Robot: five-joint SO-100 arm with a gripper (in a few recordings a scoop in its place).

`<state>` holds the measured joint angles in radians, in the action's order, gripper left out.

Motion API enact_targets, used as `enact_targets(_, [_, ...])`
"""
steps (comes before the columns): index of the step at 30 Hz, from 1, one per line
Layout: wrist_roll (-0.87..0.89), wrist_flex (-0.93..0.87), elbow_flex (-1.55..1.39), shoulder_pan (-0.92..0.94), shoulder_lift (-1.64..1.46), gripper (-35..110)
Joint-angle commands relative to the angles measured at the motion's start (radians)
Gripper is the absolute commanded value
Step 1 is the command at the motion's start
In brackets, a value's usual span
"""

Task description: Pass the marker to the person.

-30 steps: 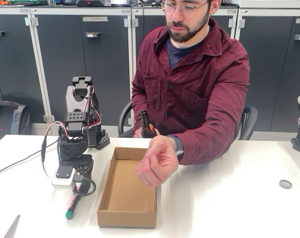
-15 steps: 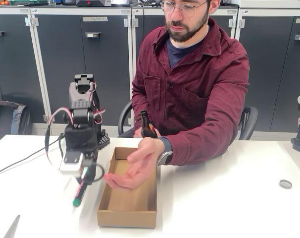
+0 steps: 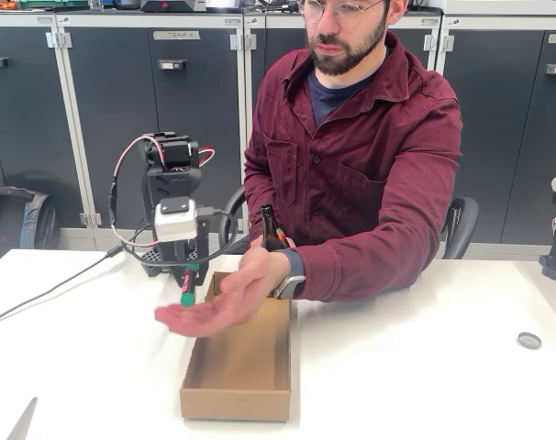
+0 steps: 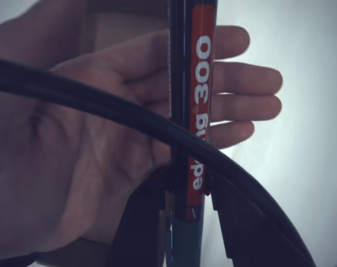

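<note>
Green marker w/ red label (image 4: 195, 111) clamped in gripper (image 4: 186, 192) above person's open palm (image 3: 209, 312); should be lowered gently, then released.

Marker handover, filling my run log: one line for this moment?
gripper: shut on marker | marker: held roughly level above open palm | cardboard box: below hand | handover: not yet done
</note>
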<state>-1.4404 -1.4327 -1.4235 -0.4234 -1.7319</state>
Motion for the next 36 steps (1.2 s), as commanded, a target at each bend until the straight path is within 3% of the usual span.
enact_targets(1, [-0.014, 0.018, 0.081, -0.040, -0.051, -5])
enact_targets(21, [0.026, 0.086, 0.009, -0.161, -0.077, -5])
enact_targets(36, [0.060, 0.155, -0.081, -0.135, -0.100, 8])
